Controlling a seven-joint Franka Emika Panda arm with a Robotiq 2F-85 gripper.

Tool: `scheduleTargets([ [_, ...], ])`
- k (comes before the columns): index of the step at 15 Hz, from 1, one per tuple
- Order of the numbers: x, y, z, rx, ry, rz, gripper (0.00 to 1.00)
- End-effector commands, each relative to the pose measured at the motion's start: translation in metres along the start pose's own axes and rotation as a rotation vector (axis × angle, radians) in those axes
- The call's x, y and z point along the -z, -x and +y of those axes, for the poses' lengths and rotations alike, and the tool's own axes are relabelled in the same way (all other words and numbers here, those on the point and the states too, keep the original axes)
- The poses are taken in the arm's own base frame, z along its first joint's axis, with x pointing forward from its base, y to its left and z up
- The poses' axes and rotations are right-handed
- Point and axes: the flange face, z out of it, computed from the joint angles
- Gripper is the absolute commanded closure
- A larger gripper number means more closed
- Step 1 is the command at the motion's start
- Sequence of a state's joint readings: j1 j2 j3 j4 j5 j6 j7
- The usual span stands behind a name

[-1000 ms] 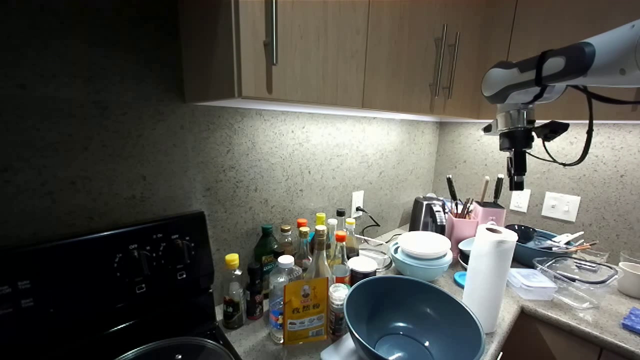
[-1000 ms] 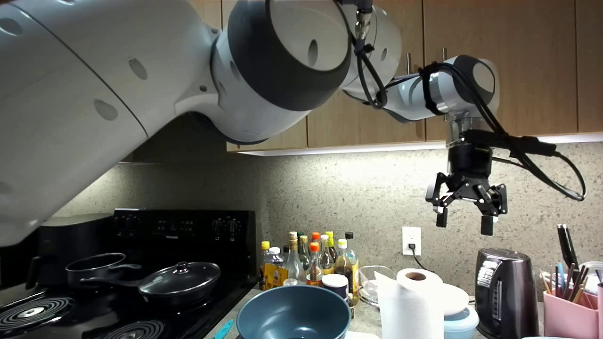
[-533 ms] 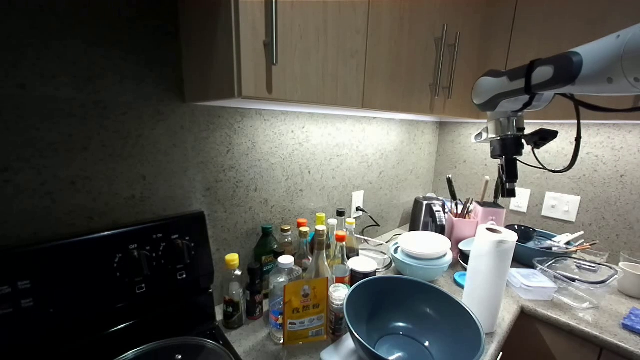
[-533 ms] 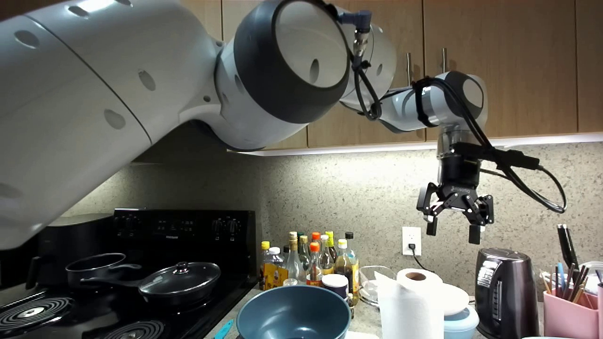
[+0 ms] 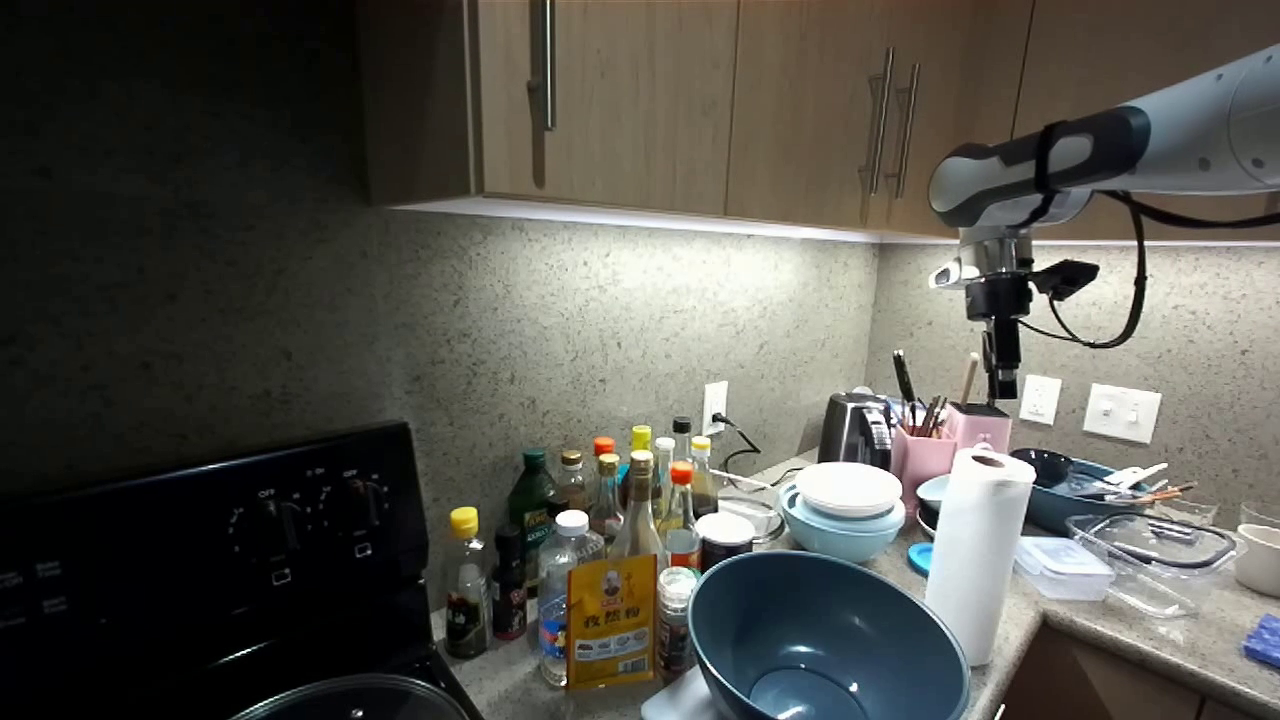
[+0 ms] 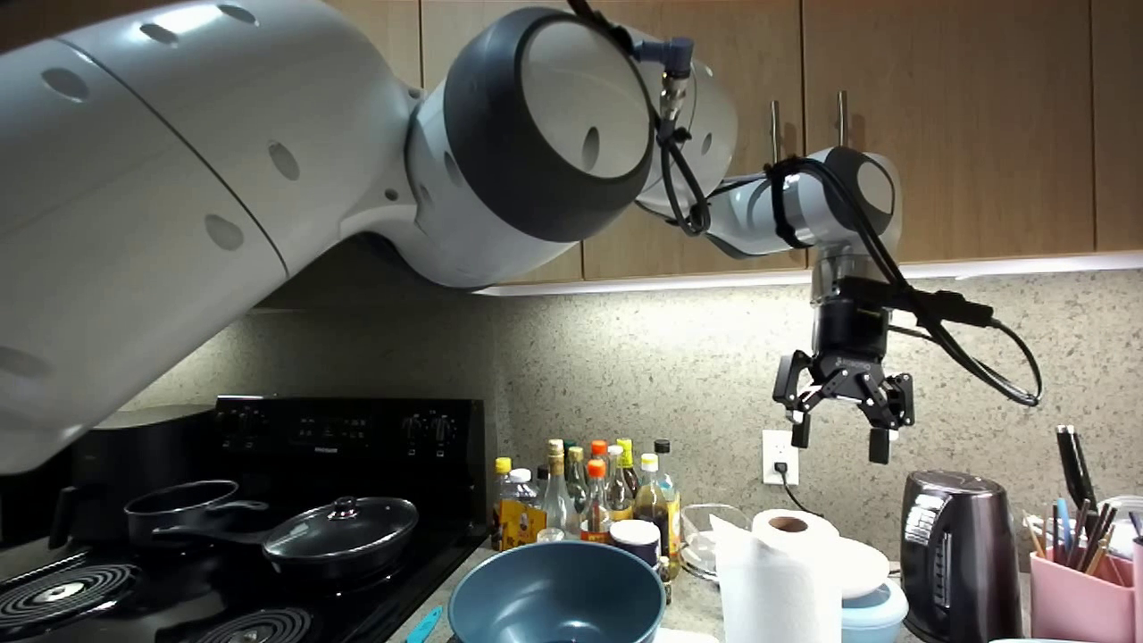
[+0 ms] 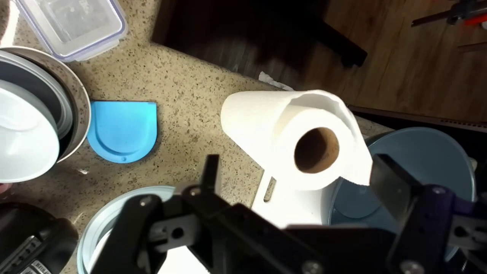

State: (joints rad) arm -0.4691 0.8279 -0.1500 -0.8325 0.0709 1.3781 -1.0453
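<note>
"While the pincer (image 6: 840,441) hangs above the desk (image 7: 182,95), what is the jaw setting?"

"Jaws spread wide."

"State the position of the paper towel roll (image 5: 980,555)."

"Upright on the desk, beside the dark blue bowl (image 5: 825,625); the wrist view frames it between the jaws, apart from both."
</note>
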Motion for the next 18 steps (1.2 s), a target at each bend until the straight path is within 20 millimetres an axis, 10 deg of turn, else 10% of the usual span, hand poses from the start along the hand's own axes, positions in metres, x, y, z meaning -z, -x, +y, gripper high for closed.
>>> scheduleTargets([
  [1,0.001,-0.005,-0.004,-0.026,0.017,-0.007,0.0],
  [18,-0.052,-0.014,0.007,-0.052,-0.088,-0.024,0.0],
])
